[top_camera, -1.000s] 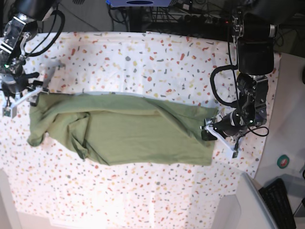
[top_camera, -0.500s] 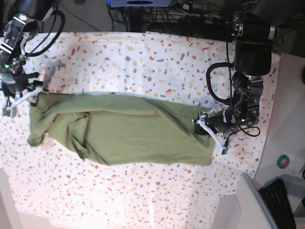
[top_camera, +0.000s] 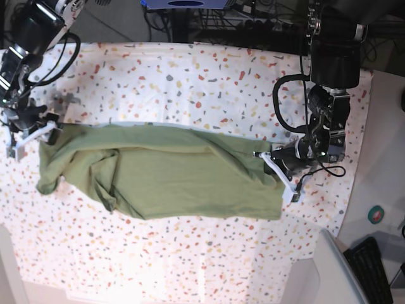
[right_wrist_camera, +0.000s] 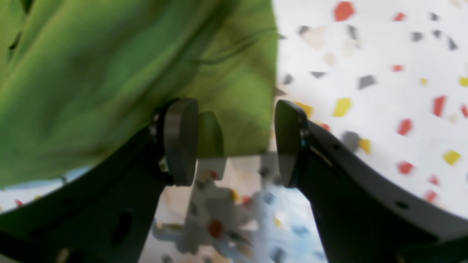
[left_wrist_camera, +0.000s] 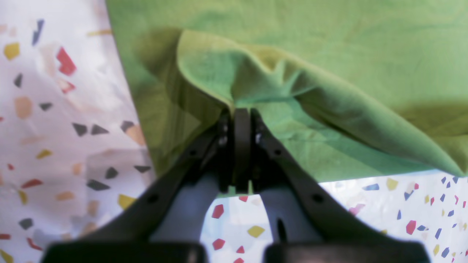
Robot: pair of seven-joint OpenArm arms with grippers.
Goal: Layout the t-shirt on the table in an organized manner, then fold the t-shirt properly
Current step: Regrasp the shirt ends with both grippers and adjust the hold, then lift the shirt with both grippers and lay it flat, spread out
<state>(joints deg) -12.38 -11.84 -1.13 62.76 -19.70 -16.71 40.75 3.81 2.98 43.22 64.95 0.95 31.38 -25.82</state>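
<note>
On the speckled table [top_camera: 190,76], my left gripper [left_wrist_camera: 236,117] pinches the olive t-shirt's [top_camera: 164,177] edge; my right gripper's [right_wrist_camera: 234,140] jaws stand spread.

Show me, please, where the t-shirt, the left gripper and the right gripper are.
t-shirt [top_camera: 177,180]: base view, middle of the green cloth.
left gripper [left_wrist_camera: 237,109]: left wrist view, tips shut on a fold of the t-shirt.
right gripper [right_wrist_camera: 236,140]: right wrist view, gap between the open tips, at the shirt's edge.
</note>
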